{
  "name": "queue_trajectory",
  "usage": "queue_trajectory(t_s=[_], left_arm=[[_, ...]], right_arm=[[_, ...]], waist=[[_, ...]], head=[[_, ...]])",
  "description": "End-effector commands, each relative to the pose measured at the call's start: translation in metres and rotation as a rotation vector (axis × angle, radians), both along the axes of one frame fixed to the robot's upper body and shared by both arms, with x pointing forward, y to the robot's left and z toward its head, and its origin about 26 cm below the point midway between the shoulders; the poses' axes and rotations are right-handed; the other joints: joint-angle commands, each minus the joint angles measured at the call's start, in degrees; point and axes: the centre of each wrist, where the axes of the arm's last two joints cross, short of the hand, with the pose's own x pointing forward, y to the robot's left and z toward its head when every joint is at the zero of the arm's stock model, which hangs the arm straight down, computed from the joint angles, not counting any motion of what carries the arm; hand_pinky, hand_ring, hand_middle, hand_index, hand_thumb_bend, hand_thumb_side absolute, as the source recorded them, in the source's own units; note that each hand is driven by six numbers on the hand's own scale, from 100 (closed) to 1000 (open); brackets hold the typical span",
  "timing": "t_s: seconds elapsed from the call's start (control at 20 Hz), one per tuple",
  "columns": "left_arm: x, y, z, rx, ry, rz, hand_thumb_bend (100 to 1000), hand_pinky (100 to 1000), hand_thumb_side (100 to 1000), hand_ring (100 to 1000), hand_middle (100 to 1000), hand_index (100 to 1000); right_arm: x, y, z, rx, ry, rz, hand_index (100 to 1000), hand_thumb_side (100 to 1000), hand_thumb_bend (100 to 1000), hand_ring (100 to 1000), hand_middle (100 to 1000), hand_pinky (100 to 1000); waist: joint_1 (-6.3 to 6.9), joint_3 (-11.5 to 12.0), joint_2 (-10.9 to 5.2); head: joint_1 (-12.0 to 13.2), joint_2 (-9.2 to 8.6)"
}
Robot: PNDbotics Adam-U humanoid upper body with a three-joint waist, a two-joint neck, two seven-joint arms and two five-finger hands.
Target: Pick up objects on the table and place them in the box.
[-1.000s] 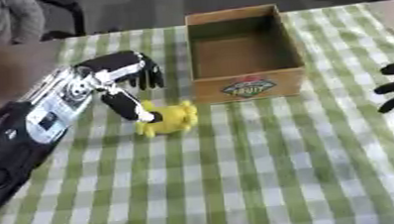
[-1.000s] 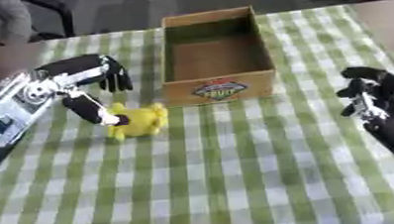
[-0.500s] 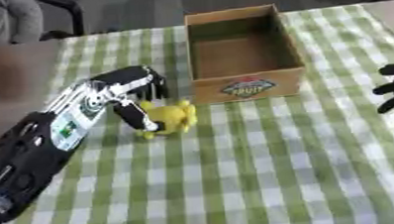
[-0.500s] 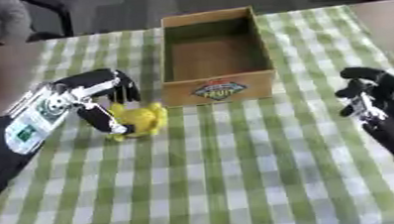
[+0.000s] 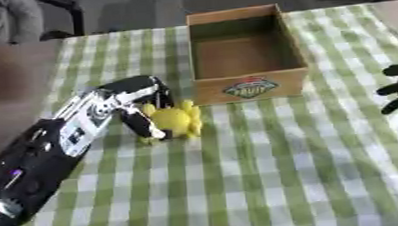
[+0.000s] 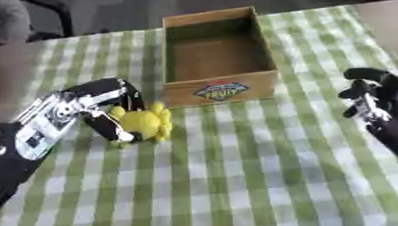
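Grasping step | left hand (image 5: 130,97) fingers curl round yellow toy (image 5: 176,120) on bench (image 5: 268,170), just left of box (image 5: 244,54) | right hand (image 6: 372,95) idle, fingers relaxed | next: lift, carry over box.

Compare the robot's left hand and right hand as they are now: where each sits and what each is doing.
The left hand is out over the checked tablecloth to the left of the box, while the right hand waits near the right edge. The left hand's fingers curl around the yellow toy; the right hand touches nothing, its fingers relaxed. Both are mostly black.
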Motion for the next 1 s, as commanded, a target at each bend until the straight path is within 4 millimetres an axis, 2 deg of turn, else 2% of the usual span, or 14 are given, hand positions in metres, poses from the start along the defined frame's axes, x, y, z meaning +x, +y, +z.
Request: queue_trajectory(t_s=[0.05,0.2,0.4,0.65,0.8,1.0], left_arm=[[0.000,0.003,0.013,-0.016,-0.046,0.006,405,405,100,349,320,452],[-0.001,0.002,0.022,-0.071,-0.115,0.023,362,346,100,272,225,362],[-0.006,0.001,0.037,-0.130,-0.166,0.020,367,337,100,259,207,347],[-0.013,-0.001,0.082,-0.159,-0.270,-0.012,396,347,100,261,209,348],[-0.007,-0.008,0.102,-0.169,-0.350,0.014,416,355,100,264,213,353],[0.011,-0.022,0.113,-0.168,-0.452,0.050,451,369,100,271,219,358]], right_arm=[[0.001,-0.002,0.007,-0.010,-0.021,0.002,798,611,100,662,757,480],[0.001,-0.002,0.008,-0.010,-0.022,0.002,798,611,100,662,757,480],[0.001,-0.002,0.008,-0.011,-0.022,0.001,798,610,100,662,757,480],[0.000,-0.003,0.007,-0.013,-0.020,0.002,798,610,100,662,757,480],[0.001,-0.002,0.007,-0.015,-0.018,0.010,798,609,100,662,757,480],[0.001,0.000,0.007,-0.018,-0.017,0.023,798,610,100,662,757,480]], waist=[[-0.25,0.06,-0.64],[-0.28,0.14,-0.65],[-0.32,0.18,-0.66],[-0.25,0.11,-0.85],[-0.15,-0.13,-0.99],[-0.03,-1.19,-1.05]], head=[[0.07,-0.16],[0.05,-0.20],[0.07,-0.27],[0.14,-0.25],[0.56,-0.37],[1.33,-0.65]])
